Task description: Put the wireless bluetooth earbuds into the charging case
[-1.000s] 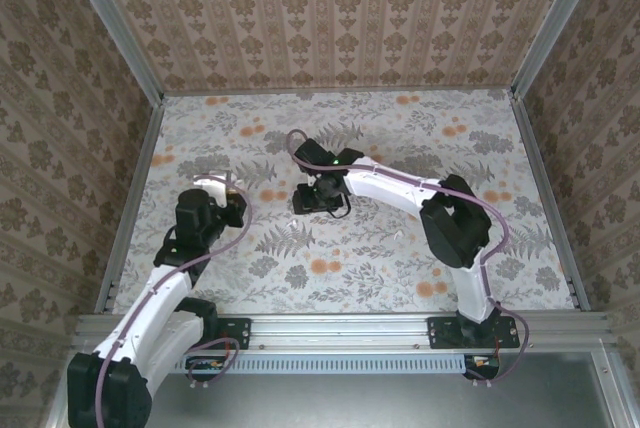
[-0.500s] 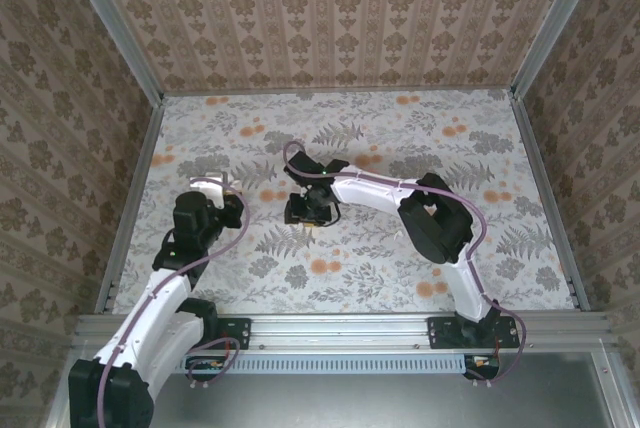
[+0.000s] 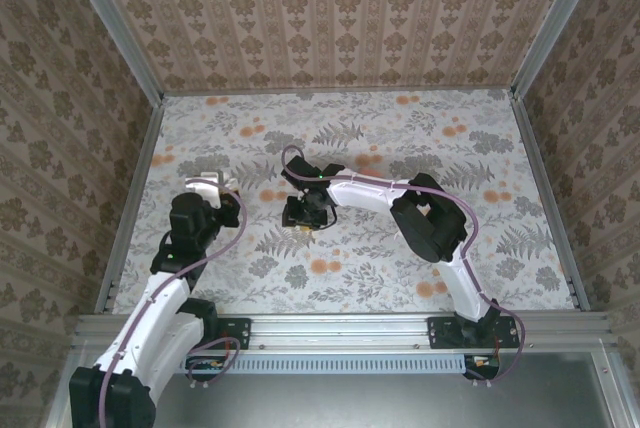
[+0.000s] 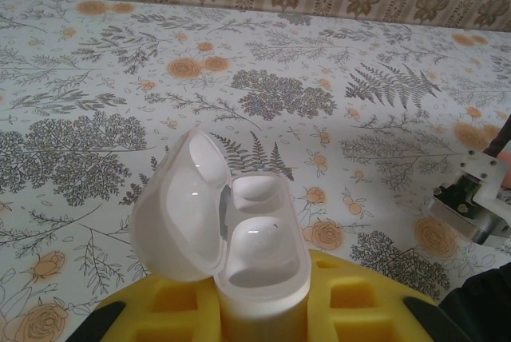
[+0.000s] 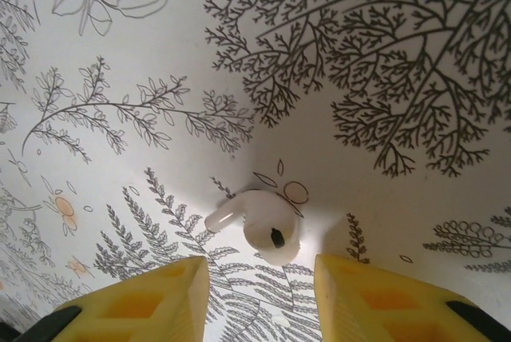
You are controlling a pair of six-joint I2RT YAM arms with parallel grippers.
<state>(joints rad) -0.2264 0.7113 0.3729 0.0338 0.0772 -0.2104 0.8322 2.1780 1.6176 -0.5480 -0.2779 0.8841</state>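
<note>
floral table cover [image 3: 440, 123], brown damask-patterned walls [image 3: 330, 18], aluminium frame rails [image 3: 340, 326], even light

The charging case [image 4: 263, 258] and earbud [image 5: 262, 222] are white, fingers [image 5: 136, 302] yellow, table [image 4: 383, 30] patterned with grey ferns and orange flowers.

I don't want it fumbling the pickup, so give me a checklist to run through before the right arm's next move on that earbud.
1. Case held in left pincer: ok.
2. Lid open: ok.
3. Earbud lined up with the right pincer gap: ok.
4. Right pincer closed on earbud: not ok, it is open and clear of it.
5. Case sockets free: cannot tell.
</note>
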